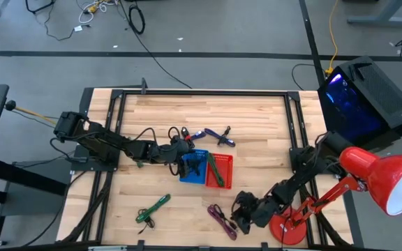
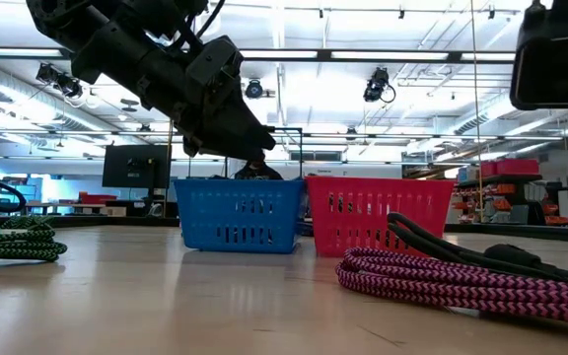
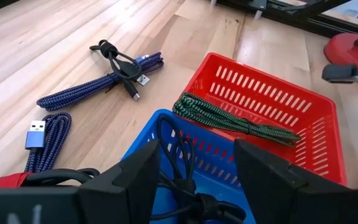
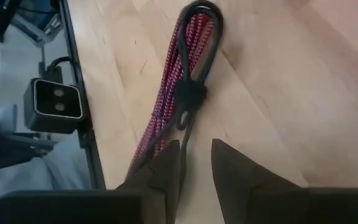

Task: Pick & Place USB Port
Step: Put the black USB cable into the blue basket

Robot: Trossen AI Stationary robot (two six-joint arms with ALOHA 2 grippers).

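Pink braided cable [image 4: 176, 93] lying long on the near table edge, loop end away from the right gripper [image 4: 194, 165] — jaws partly apart, straddling its tail, grip unclear, left gripper [image 3: 194, 171] half open over the blue basket [image 1: 192, 167], empty, two baskets — blue, red [image 1: 220, 169], one cable in each, three cables loose.

Two baskets [image 1: 206, 169] side by side mid-table [image 1: 257, 125]

Left gripper [image 1: 187, 155] open (low); right gripper [image 1: 241, 217] part-open.
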